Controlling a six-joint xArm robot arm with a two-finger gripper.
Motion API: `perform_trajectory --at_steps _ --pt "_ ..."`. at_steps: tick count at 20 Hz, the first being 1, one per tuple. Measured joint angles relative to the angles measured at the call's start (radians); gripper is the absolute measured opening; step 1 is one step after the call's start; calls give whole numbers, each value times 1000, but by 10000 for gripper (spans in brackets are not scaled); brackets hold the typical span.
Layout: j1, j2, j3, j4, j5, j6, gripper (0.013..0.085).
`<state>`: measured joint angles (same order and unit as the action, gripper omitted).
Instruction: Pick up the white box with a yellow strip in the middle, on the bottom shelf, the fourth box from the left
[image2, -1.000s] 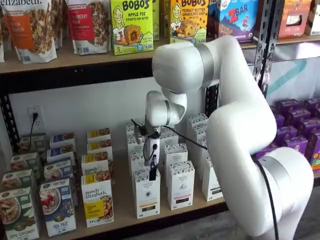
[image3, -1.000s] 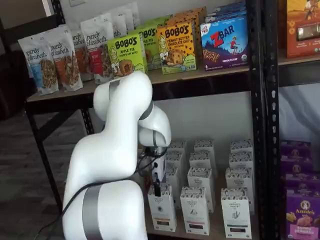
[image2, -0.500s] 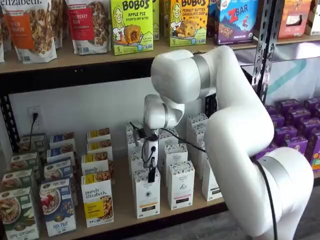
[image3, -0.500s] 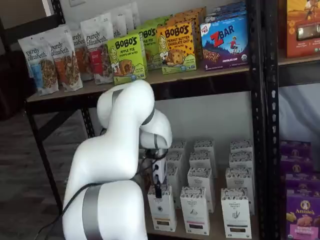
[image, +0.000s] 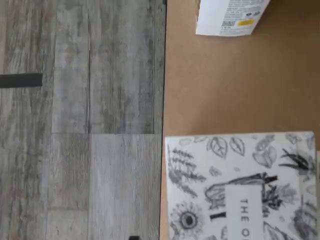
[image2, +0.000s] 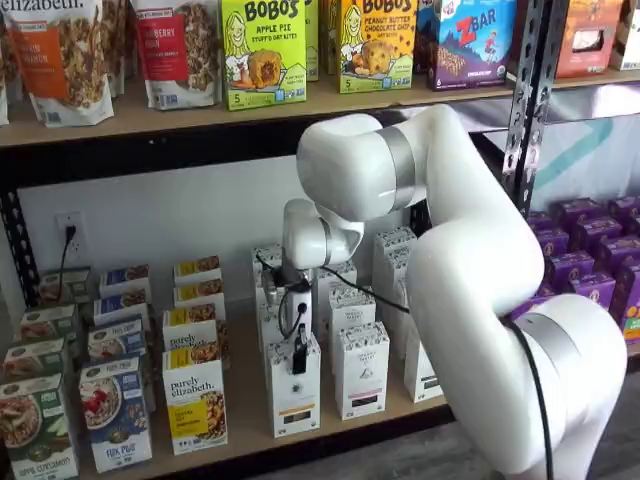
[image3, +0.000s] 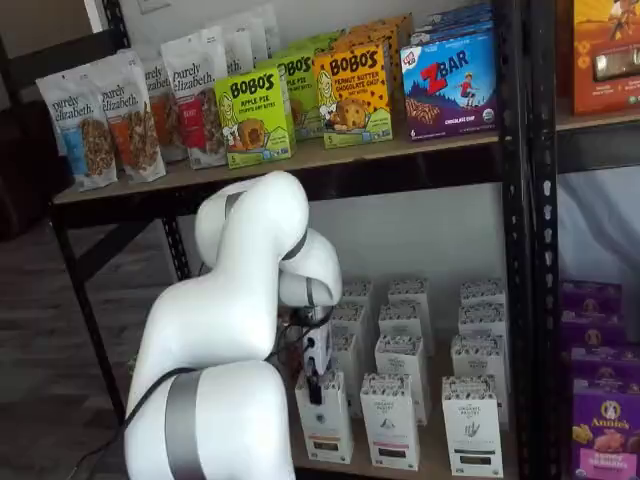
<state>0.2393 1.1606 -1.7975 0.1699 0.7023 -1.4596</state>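
The gripper (image2: 298, 357), jaws spread wide and empty, hangs over the white box (image2: 295, 395) at the bottom shelf (image2: 250, 425) front edge; a descending finger could topple it off.

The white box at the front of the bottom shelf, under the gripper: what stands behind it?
Behind the white box more matching white cartons run toward the back wall in both shelf views. The gripper and its cable cover much of that row, so its count stays unclear.

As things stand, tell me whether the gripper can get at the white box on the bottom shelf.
Probably yes: the gripper hangs right over the front white box, with nothing in between; its fingers are spread wide.
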Motion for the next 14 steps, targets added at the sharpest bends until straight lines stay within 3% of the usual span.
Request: perform_trajectory --at_steps 8,10,14 --pt "8 16 4 12 -25 -5 850" --pt "9 14 17 40 -51 -28 770" --pt "9 13 19 39 -52 -27 650"
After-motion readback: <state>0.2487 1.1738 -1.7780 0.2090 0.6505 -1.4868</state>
